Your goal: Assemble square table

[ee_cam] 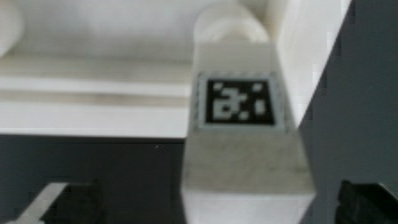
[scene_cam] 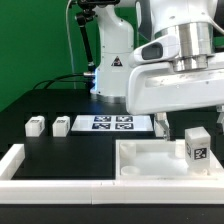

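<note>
The white square tabletop (scene_cam: pixel 145 165) lies at the front on the exterior view's right, rim up. One white leg (scene_cam: pixel 196 146) with a black tag stands upright at its right side. My gripper (scene_cam: pixel 194 130) hangs right over this leg, one dark finger (scene_cam: pixel 163 128) showing beside it. In the wrist view the tagged leg (ee_cam: pixel 238 110) runs between the two dark fingertips (ee_cam: pixel 64 203), with a gap on each side, and the tabletop's rim (ee_cam: pixel 89 85) lies beyond. The gripper (ee_cam: pixel 214 205) is open around the leg and not touching it. Two more legs (scene_cam: pixel 36 126) (scene_cam: pixel 62 125) lie at the left.
The marker board (scene_cam: pixel 112 123) lies flat behind the tabletop, in front of the robot's base (scene_cam: pixel 112 70). A long low white wall (scene_cam: pixel 30 172) runs along the front and left of the black table.
</note>
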Robot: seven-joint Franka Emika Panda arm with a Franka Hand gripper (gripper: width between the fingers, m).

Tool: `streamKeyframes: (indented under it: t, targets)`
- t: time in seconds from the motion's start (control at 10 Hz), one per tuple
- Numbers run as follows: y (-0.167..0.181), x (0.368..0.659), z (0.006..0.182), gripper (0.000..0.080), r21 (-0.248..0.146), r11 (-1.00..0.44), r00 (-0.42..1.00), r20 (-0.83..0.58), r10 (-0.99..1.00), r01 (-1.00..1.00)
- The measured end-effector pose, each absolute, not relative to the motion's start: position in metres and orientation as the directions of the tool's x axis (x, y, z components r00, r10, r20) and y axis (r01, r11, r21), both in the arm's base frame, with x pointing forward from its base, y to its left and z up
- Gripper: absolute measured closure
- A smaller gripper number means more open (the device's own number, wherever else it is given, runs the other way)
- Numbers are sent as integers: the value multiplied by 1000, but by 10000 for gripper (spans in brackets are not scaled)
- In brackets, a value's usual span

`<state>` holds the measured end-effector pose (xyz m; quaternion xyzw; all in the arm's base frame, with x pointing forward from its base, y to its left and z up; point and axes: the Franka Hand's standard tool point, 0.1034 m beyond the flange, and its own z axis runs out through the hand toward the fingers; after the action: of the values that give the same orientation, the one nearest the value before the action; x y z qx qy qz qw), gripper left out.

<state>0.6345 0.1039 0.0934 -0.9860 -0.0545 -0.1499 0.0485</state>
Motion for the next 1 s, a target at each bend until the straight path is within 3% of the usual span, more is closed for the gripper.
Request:
streamKeyframes:
  t: [0.7,1.0]
  targets:
    - [119,620,81,151,-131,-985,975,-173,137,116]
    - [110,632,85,151,-134,-984,979,-147,139,120]
